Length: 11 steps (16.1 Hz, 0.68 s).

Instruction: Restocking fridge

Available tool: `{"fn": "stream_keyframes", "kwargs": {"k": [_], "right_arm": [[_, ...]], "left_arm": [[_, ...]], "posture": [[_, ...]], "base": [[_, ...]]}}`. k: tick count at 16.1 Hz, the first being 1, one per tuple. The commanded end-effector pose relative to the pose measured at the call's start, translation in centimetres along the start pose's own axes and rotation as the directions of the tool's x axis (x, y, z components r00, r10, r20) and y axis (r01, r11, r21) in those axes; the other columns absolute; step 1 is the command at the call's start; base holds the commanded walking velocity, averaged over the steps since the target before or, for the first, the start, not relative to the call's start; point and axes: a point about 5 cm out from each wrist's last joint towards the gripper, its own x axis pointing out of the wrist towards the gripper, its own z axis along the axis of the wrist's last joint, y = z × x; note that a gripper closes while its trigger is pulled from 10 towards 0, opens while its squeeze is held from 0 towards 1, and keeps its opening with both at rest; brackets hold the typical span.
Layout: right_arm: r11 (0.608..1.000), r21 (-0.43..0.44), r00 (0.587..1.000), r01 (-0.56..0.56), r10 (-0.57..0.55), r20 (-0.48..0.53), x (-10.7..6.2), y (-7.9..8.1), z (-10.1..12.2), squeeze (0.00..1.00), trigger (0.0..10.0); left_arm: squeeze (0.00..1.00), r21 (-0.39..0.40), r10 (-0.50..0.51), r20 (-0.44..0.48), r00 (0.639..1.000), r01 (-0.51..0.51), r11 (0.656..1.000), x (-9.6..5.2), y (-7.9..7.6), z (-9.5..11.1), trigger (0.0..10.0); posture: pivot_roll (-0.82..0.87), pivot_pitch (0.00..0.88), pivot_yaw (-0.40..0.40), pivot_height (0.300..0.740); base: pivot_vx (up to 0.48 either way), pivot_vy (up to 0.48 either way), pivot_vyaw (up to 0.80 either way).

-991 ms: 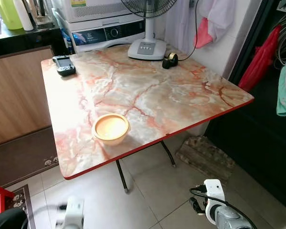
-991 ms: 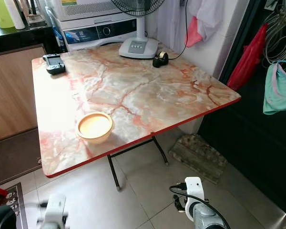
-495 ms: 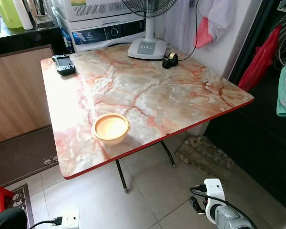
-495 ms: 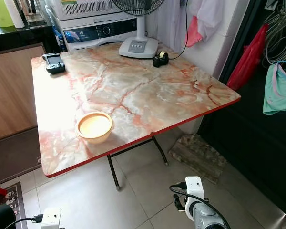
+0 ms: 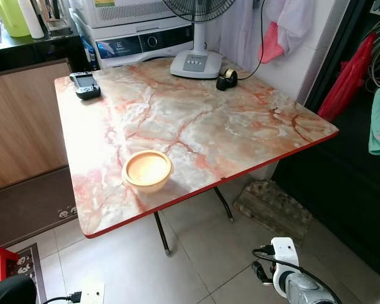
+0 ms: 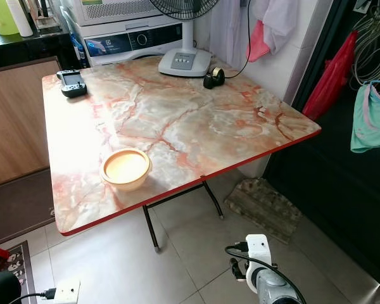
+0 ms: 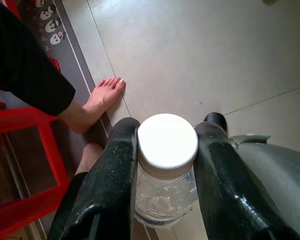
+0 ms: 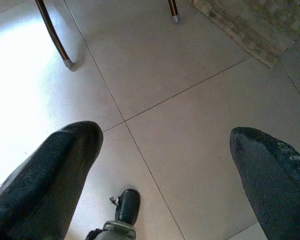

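The left hand (image 7: 165, 165) hangs low over the tiled floor (image 7: 200, 60), its two black fingers (image 7: 112, 180) pinching a clear bottle with a white cap (image 7: 167, 140) by the neck. Just beyond it a person's bare foot (image 7: 101, 99) stands on the tiles beside a red stool frame (image 7: 35, 150).

Ahead stands a folding table (image 5: 196, 126) with a marbled top and red edge. At its far left corner lies a small black handheld device (image 5: 85, 85). Near the front edge sits a yellow bowl (image 5: 146, 170). At the far edge stand a pedestal fan's white base (image 5: 196, 64) and, just beside it, a tape dispenser (image 5: 226, 79).

The right hand (image 8: 165, 170) hangs over bare tiles near the table's legs (image 8: 52, 32), fingers (image 8: 45, 175) spread wide with nothing between them. A worn mat (image 5: 272, 209) lies against the dark wall on the right.
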Motion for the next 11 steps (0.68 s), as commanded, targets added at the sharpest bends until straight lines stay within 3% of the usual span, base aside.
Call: {"fn": "stream_keyframes", "kwargs": {"k": [1, 4, 11], "right_arm": [[1.000, 0.008, 1.000, 0.003, -0.003, -0.004, 0.0, 0.0, 0.2, 0.00, 10.0], [1.000, -0.005, 1.000, -0.005, 0.004, -0.011, 0.0, 0.0, 0.2, 0.00, 10.0], [1.000, -0.024, 1.000, 0.001, -0.001, -0.030, 0.0, 0.0, 0.0, 0.00, 10.0]], "left_arm": [[0.00, 0.014, -0.007, -0.031, 0.999, 0.007, 1.000, -0.1, 0.1, -0.7, 10.0], [0.00, 0.032, -0.084, -0.068, 0.994, 0.086, 0.996, -0.2, -0.6, -1.4, 10.0], [0.00, 0.037, -0.079, -0.049, 0.996, 0.081, 0.996, -0.2, -1.0, -0.9, 10.0]], "posture": [[0.03, 0.000, -0.037, 0.740], [0.03, 0.000, -0.037, 0.740], [0.03, 0.000, -0.030, 0.740]], "base": [[0.000, 0.000, -0.80], [0.000, 0.000, -0.80], [0.000, 0.000, -0.80]]}}
